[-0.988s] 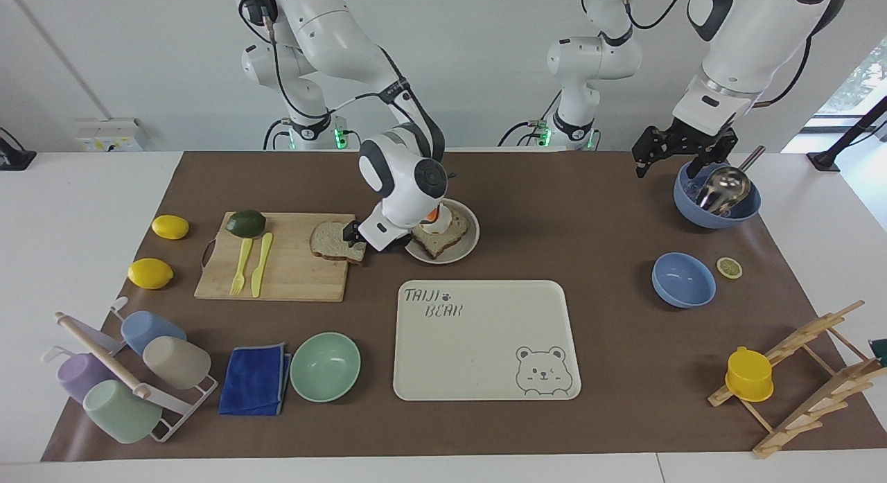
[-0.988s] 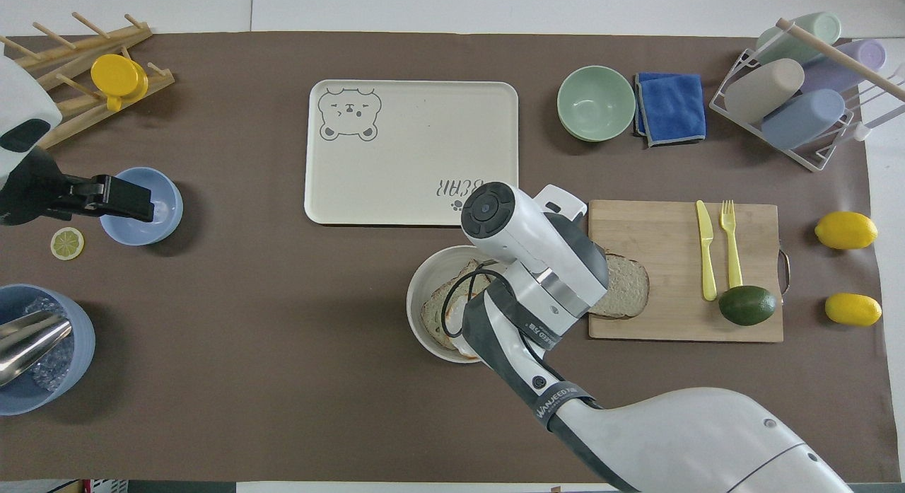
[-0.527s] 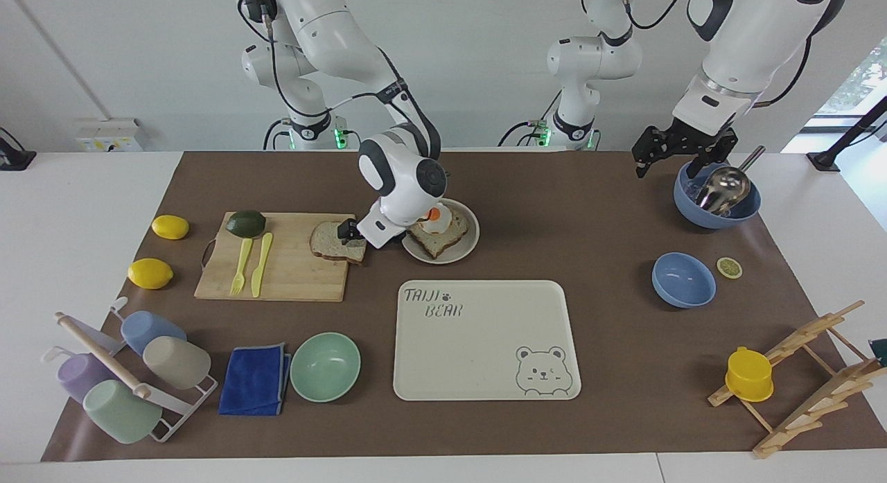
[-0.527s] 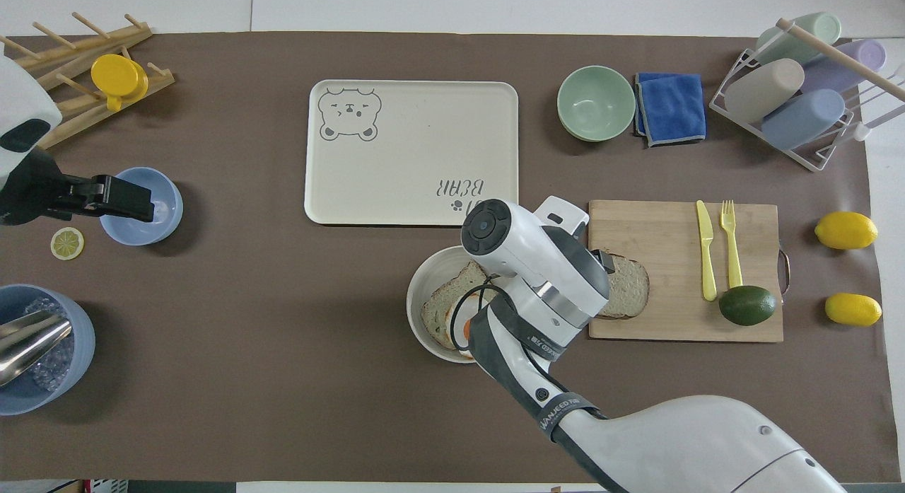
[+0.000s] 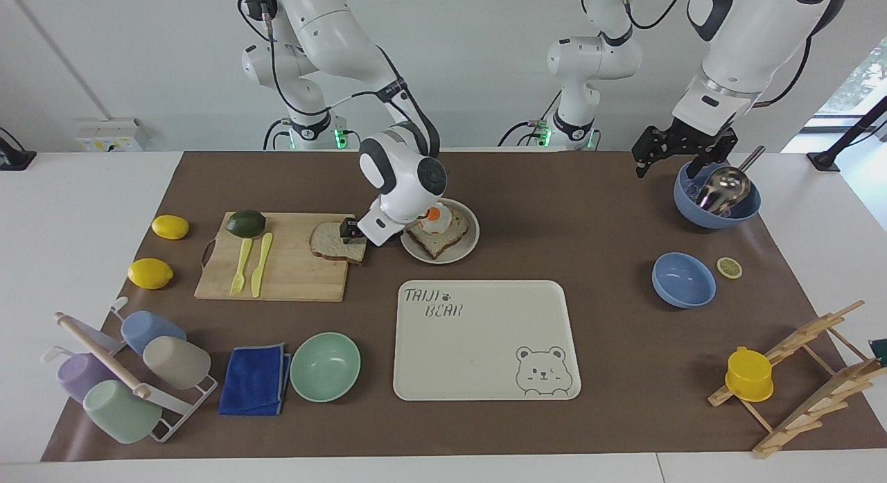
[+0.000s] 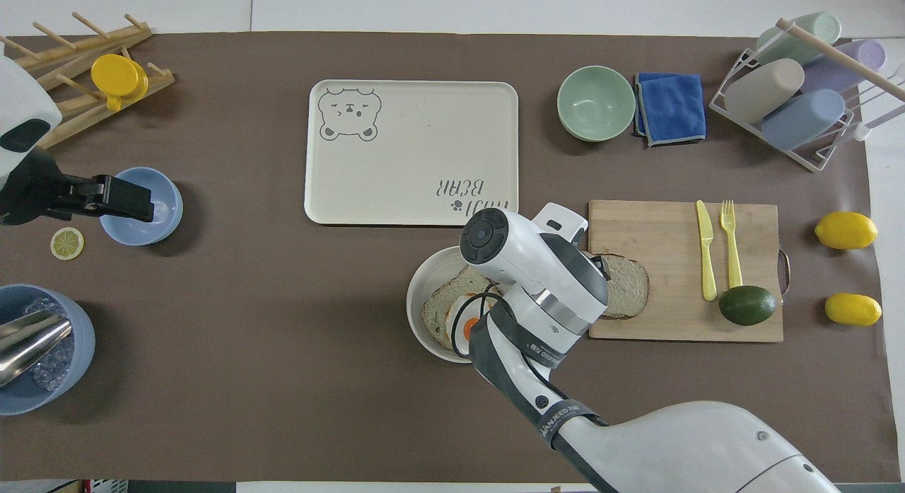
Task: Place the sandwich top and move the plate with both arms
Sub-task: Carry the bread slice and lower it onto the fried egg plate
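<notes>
Right gripper [image 5: 351, 233] down at the plate-side edge of the sandwich top [image 5: 332, 242], black fingers straddling the crust; whether clamped on the bread or merely around it, cannot tell. Glossy white wrist housing directly above, hiding the contact in the overhead view.

Sandwich top: square slice, pale porous crumb, brown crust, lying flat on the wooden cutting board [image 5: 291, 275] at the corner nearest the plate [image 5: 464, 251]. Plate: small, round, matte beige-grey, just beside the board, carrying a second slice with a fried egg [image 5: 435, 220], orange yolk showing.

On the same board: dark green avocado [image 5: 246, 223], yellow plastic fork [image 5: 240, 267] and knife [image 5: 260, 265] laid parallel. Two lemons [image 5: 170, 226] off the board toward the right arm's end of the table.

Left gripper [image 5: 682, 150] released, fingers spread, hanging high above the table near a small empty blue bowl [image 5: 717, 213]; arm waiting.

Farther from the robots than the plate: cream rectangular tray [image 5: 485, 344] with bear drawing, smooth, rounded corners. Mint-green bowl [image 5: 325, 366] and folded blue cloth [image 5: 255, 379] beside it.

Surface: brown matte mat [image 5: 596, 220] over a white table. Plain white wall at the robots' end.
</notes>
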Motion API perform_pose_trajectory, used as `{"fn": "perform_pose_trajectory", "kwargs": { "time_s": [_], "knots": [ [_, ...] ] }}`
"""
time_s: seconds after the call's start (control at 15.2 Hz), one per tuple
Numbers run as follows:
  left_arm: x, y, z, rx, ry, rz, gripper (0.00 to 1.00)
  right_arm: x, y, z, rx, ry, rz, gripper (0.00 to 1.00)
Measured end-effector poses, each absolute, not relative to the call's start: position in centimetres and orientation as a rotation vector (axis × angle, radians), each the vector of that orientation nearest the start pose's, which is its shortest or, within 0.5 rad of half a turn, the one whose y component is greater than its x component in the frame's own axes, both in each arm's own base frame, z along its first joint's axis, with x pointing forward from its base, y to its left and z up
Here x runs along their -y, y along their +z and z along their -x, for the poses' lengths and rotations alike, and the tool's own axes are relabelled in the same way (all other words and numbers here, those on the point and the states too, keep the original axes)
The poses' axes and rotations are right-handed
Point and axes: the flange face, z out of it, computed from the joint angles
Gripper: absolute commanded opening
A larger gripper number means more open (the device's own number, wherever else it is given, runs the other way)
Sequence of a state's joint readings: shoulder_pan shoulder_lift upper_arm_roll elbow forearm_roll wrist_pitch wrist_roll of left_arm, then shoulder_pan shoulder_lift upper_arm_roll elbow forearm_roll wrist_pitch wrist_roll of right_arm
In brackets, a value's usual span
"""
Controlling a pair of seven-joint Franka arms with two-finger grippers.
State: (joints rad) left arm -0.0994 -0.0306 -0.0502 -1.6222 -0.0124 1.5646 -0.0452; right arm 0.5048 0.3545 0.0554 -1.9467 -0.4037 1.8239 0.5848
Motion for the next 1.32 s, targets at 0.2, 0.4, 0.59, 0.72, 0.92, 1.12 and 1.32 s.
{"fn": "perform_pose_trajectory", "kwargs": {
  "time_s": [0.2, 0.4, 0.59, 0.72, 0.92, 1.12, 1.32],
  "knots": [
    [8.3, 61.6, -53.7, -0.164, 0.044, 3.145, 1.00, -27.3, 27.8, -48.9, -0.254, -0.262, -2.564, 0.00],
    [8.3, 61.6, -53.7, -0.164, 0.044, 3.145, 1.00, -28.0, 28.6, -48.6, -0.321, -0.245, -2.548, 0.00],
    [8.3, 61.6, -53.7, -0.164, 0.044, 3.145, 1.00, -28.2, 29.8, -49.0, -0.353, -0.253, -2.524, 0.00],
    [8.3, 61.6, -53.7, -0.164, 0.044, 3.145, 1.00, -29.7, 32.5, -49.7, -0.389, -0.243, -2.515, 0.00],
    [8.3, 61.6, -53.7, -0.164, 0.044, 3.145, 1.00, -35.5, 36.8, -48.5, -0.461, -0.198, -2.535, 0.00],
    [8.3, 61.6, -53.7, -0.164, 0.044, 3.145, 1.00, -41.2, 38.3, -45.2, -0.574, -0.140, -2.526, 0.00],
    [8.3, 61.6, -53.7, -0.164, 0.044, 3.145, 1.00, -44.2, 38.1, -43.0, -0.617, -0.091, -2.534, 0.00]
  ]
}}
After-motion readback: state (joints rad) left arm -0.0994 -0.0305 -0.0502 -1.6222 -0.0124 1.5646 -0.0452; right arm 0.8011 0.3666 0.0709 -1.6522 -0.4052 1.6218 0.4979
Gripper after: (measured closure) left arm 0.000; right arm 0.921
